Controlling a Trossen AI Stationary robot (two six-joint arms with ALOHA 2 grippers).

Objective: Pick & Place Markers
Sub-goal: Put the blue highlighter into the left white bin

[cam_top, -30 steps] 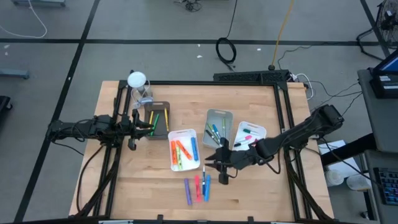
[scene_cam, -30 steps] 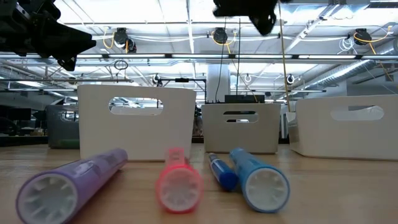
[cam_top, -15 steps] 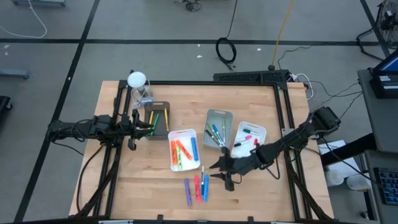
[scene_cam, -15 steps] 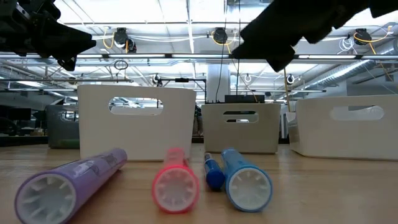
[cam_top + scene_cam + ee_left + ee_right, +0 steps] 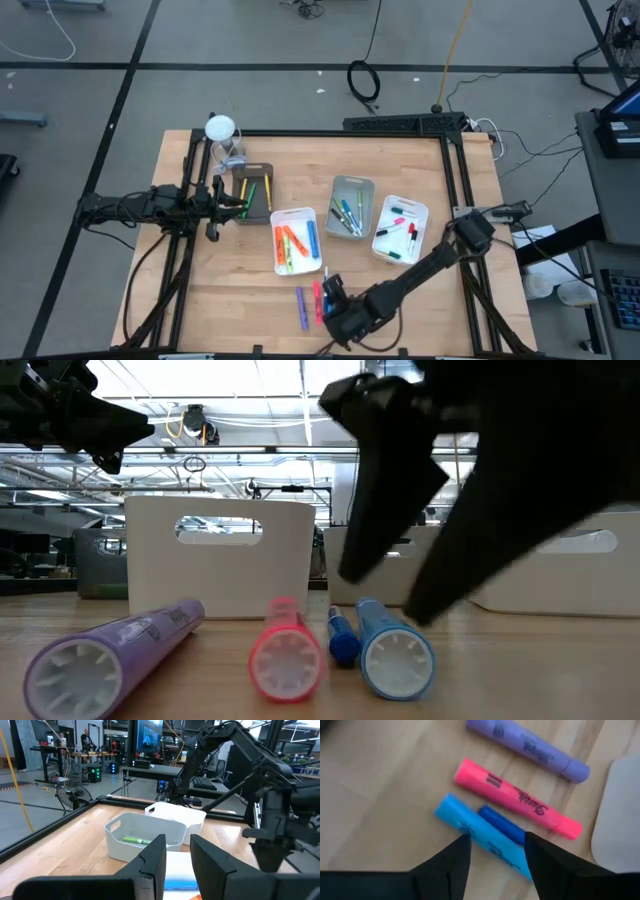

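Altogether four loose markers lie side by side on the bare wooden desk [image 5: 220, 290] near its front edge: a purple marker [image 5: 530, 748], a pink marker [image 5: 517, 800], a thin dark-blue marker [image 5: 502, 825] and a thicker light-blue marker [image 5: 480, 835]. All are smooth plastic cylinders; in the low view their hollow ribbed end caps face the camera, and the dark-blue one touches the light-blue one.

Behind them, toward the middle of the desk, stand four rectangular plastic trays with rounded corners. A brown tray [image 5: 262, 168] sits nearest the left edge and holds green and yellow markers. A white tray [image 5: 297, 268] holds orange, green and blue ones, a grey tray [image 5: 352, 181] holds blue and green ones, and a second white tray [image 5: 400, 203] holds pink and red ones.

The right gripper [image 5: 492, 851] hangs low over the loose four, its fingers parted around the light-blue marker, gripping nothing. The left gripper [image 5: 176, 852] waits at the left edge beside the brown tray, its fingers slightly apart and empty.
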